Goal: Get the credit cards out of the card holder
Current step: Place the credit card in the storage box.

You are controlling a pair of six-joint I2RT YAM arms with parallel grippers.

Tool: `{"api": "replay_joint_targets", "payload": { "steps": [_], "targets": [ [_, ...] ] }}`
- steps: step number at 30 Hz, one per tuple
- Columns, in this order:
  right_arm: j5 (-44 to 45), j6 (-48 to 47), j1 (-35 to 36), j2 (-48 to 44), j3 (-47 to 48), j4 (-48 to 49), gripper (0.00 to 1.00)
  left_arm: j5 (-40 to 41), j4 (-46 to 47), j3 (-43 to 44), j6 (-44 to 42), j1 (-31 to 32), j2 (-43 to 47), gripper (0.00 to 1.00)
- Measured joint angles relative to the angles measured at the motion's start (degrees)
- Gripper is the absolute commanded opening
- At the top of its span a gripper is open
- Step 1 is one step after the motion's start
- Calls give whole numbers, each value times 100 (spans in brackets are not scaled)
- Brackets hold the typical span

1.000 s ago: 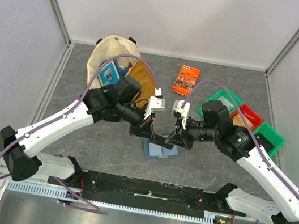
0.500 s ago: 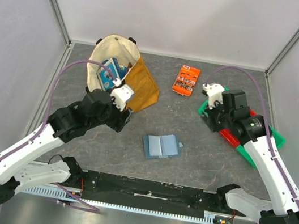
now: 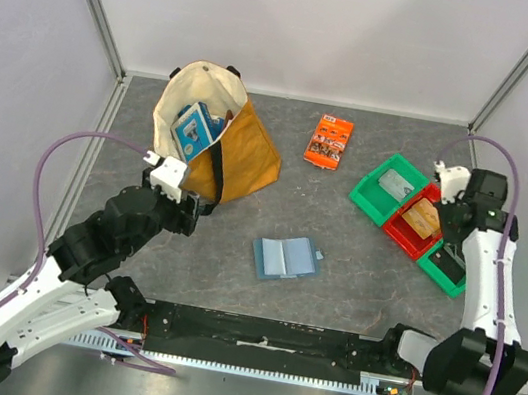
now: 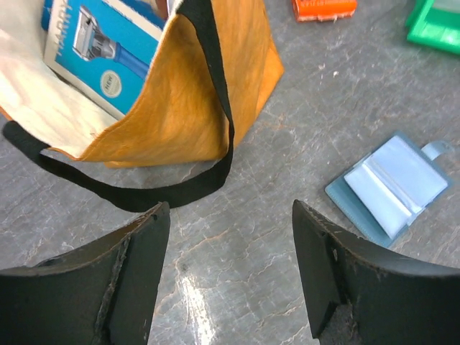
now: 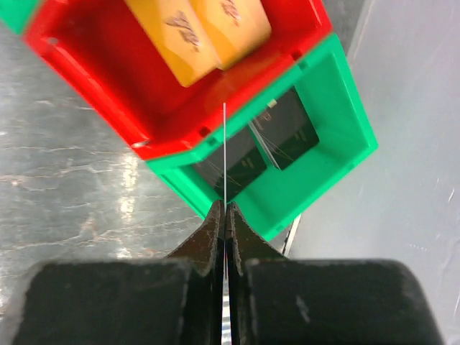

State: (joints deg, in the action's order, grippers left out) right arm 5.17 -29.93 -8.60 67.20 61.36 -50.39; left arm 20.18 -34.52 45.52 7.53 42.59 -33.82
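The light-blue card holder (image 3: 285, 258) lies open and flat on the grey table, also seen at the right of the left wrist view (image 4: 392, 183). My left gripper (image 3: 191, 208) hovers to its left beside the bag, open and empty (image 4: 230, 208). My right gripper (image 3: 452, 234) hangs over the bins at the right, shut on a thin credit card (image 5: 224, 151) seen edge-on as a white line (image 5: 225, 205). Under it a green bin (image 5: 323, 144) holds dark cards (image 5: 287, 136). The red bin (image 5: 93, 72) beside it holds tan-orange cards (image 5: 201, 29).
A tan and orange tote bag (image 3: 241, 153) with a blue-and-white box (image 3: 194, 130) inside lies at the back left, its black strap (image 4: 180, 194) just ahead of my left fingers. An orange printed packet (image 3: 328, 139) lies at the back. Another green bin (image 3: 387, 188) adjoins the red one.
Both arms have left the card holder. The left gripper pulled back to the left and opened. The right arm swung to the bins on the right, still shut.
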Motion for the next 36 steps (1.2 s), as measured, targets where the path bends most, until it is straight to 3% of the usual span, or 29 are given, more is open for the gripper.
{"api": "replay_joint_targets", "payload": {
  "steps": [4, 13, 19, 28, 36],
  "targets": [
    [-376, -356, -800, 264, 17, 81, 4, 278, 122, -98, 57, 72, 374, 76],
    [-1104, -831, -1552, 1169, 501, 127, 0, 678, 302, -258, 76, 94, 568, 76],
    [-1311, -841, -2072, 1298, 645, 317, 0, 778, 348, -282, 76, 94, 507, 76],
    [-1582, -855, -2275, 1602, 774, 426, 1, 848, 431, -339, 76, 87, 483, 76],
    [-1589, -981, -2315, 1681, 219, 345, 6, 855, 472, -365, 76, 50, 483, 75]
  ]
}}
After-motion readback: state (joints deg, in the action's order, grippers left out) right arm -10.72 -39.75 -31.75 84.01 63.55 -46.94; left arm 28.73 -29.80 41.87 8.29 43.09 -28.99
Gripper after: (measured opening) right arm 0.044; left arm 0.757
